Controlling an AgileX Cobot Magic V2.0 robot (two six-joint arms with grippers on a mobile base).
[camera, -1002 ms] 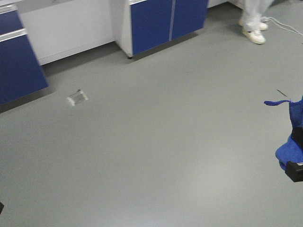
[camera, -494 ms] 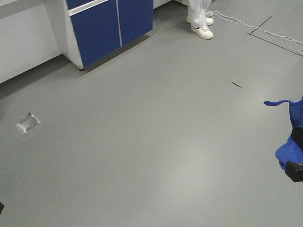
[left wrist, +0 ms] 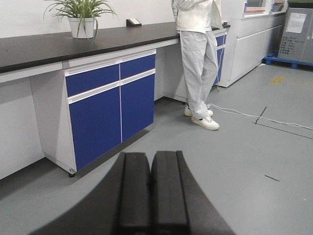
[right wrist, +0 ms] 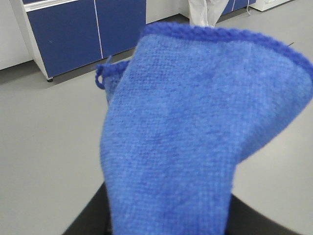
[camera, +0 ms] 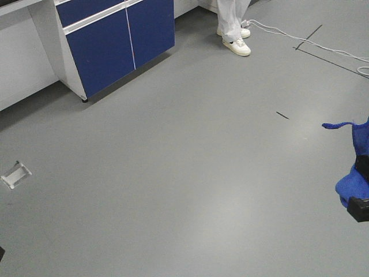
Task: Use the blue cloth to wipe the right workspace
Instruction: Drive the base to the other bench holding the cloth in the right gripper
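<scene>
1. Looked down, in the front view, on a plain matte grey floor [camera: 173,173] with a soft patch of glare and a short dark mark; caught a small metallic plate [camera: 15,174] set into it at the left.
2. Found blue-doored cabinets [camera: 118,43] on white carcasses along the far side. Above them, in the left wrist view, made out the workspace [left wrist: 49,46]: a long matte black benchtop carrying a potted plant [left wrist: 82,19] and a small black box [left wrist: 133,22] with a white face.
3. Noted a person [left wrist: 198,54] in white clothes and white shoes standing by the bench, head cut off by the top edge, and a pale cable [left wrist: 254,117] trailing over the floor nearby.
4. Could see only a sliver of the right gripper [camera: 360,190] at the right edge of the front view. Nearly buried under fabric in its own wrist view, so could not read the gap directly. Plainly clamped on the blue cloth [right wrist: 195,137], which rose from between the dark fingers.
5. Saw the left gripper [left wrist: 150,191] with both black fingers pressed flat together, nothing between them.
6. Placed the cloth in the air above the floor, at the far right, well apart from the benchtop and touching no surface.
7. Appeared bright royal blue with a nubbly weave, bunched into a thick fold, with a stitched hem along the upper edge and a thin tail-like corner poking out to one side.
</scene>
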